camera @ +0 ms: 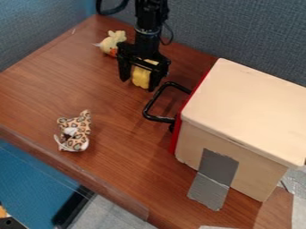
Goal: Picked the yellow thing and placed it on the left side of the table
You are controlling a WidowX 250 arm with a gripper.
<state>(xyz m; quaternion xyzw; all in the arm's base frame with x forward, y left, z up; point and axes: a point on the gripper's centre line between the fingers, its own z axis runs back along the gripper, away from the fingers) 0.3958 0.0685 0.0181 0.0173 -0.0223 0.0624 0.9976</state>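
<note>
Black two-finger gripper clamped on yellow rounded block, near black looped handle. Grey rectangular tape on cream boxy container.

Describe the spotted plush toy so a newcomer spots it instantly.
On the brown table, left of the big cream box in this view, a small plush toy lies near the front edge. Its tan coat with dark rings sets it apart from the yellow plush farther back.
</note>
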